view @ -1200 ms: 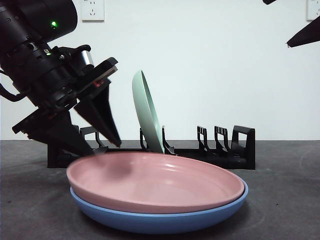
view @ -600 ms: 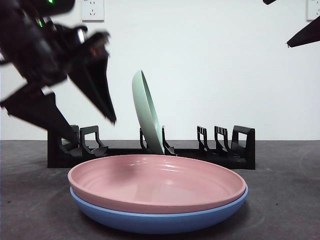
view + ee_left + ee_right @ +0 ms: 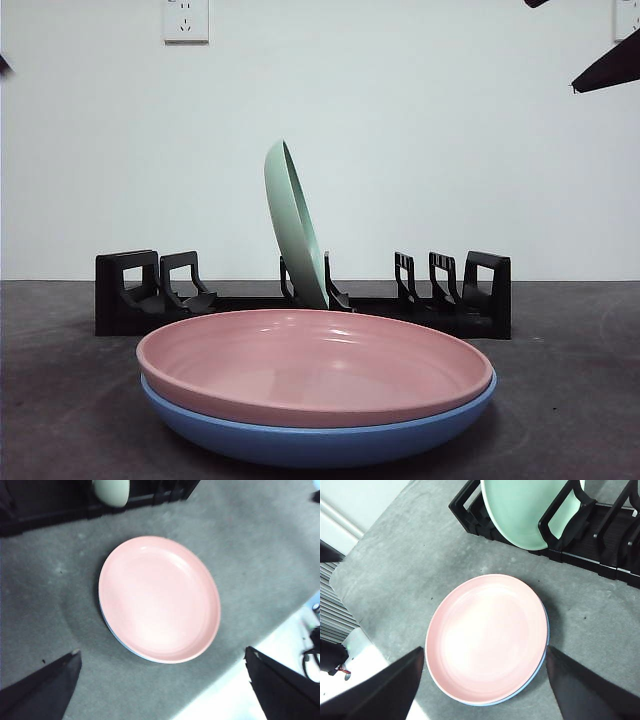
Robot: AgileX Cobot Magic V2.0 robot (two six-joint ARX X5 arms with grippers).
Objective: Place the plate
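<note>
The pink plate (image 3: 314, 364) lay nested in the blue plate (image 3: 318, 440) on the grey tabletop (image 3: 560, 400), at the front of the scene. Both end effectors hung above this stack, each well clear of it. The left end effector (image 3: 162, 690) had its 2 jaws spread wide apart and empty, with the pink plate (image 3: 159, 598) below and ahead of them and only a sliver of the blue rim (image 3: 116, 636) showing beneath it. The right end effector (image 3: 482, 685) likewise held its 2 jaws wide apart with nothing between them, the stack (image 3: 487, 637) lying below and ahead of the gap. Farther from both end effectors, behind the stack, stood the black rack (image 3: 470, 300). The green plate (image 3: 294, 225) stood on edge in one of its slots, tilted slightly; in the left wrist view it (image 3: 111, 491) appeared only as a blurred pale shape, probably its rim.
</note>
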